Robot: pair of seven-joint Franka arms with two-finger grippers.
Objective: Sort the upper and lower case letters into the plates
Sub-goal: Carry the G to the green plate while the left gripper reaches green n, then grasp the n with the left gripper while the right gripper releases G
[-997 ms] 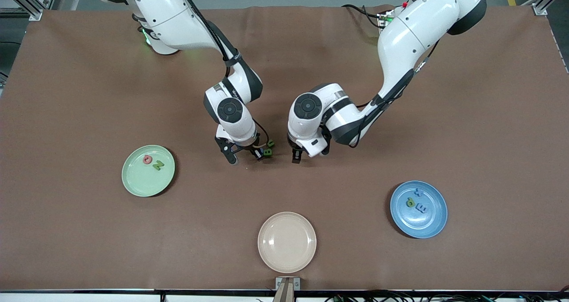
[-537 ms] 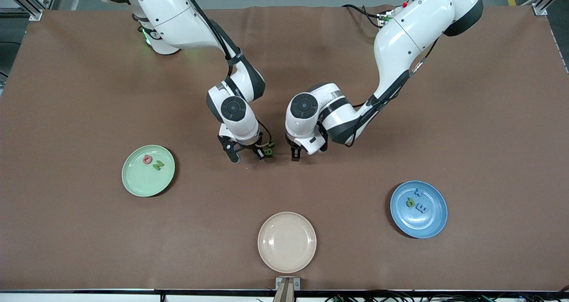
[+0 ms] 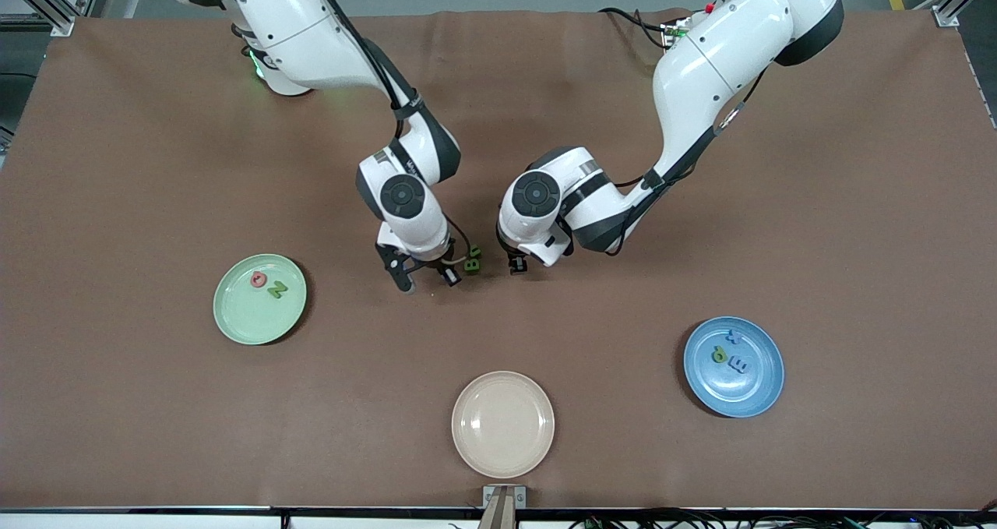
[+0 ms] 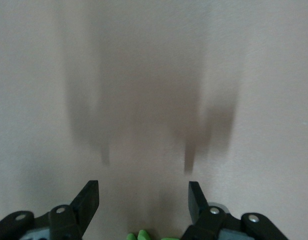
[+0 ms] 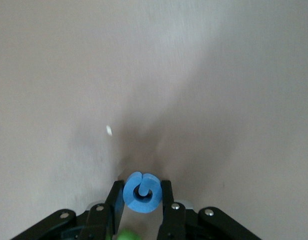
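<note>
A brown-covered table (image 3: 156,404) is seen with three plates set on it: a mint green plate (image 3: 234,319) toward the right arm's end, a blue plate (image 3: 759,393) toward the left arm's end, and a beige plate (image 3: 502,424) between them, nearest the front camera. Two small green letters (image 3: 472,262) are left lying on the cover mid-table, farther from the camera than all three plates.
</note>
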